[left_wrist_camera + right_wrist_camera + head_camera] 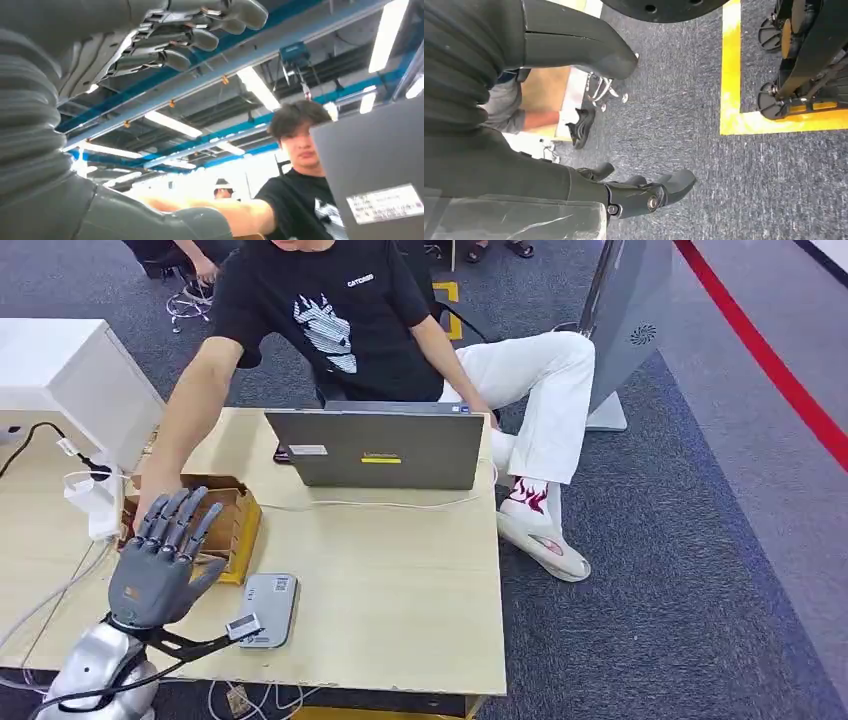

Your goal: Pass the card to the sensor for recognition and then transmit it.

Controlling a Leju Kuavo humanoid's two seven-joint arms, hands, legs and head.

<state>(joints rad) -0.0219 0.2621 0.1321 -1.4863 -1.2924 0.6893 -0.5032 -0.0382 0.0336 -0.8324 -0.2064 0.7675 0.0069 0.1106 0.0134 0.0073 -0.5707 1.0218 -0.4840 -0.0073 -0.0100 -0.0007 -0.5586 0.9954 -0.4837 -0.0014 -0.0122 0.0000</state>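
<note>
My left hand (160,565) hovers over the left part of the wooden table (400,580), back upward, with its fingers (180,520) stretched out toward an open cardboard box (235,525). It holds nothing; in the left wrist view the fingers (200,37) are straight and the hand (75,55) is bare. A person's hand (152,502) rests at the box just beyond my fingertips. The flat grey sensor (270,605) lies on the table just right of my wrist. I cannot make out a card. My right hand (514,165) hangs over grey carpet with loosely bent fingers (659,192) and nothing in it.
A person in a black shirt sits behind the table with a grey laptop (385,450) in front of them, one leg (540,440) stretched past the table's right edge. A white adapter and cables (95,495) lie at the left. A white cabinet (60,365) stands at the far left.
</note>
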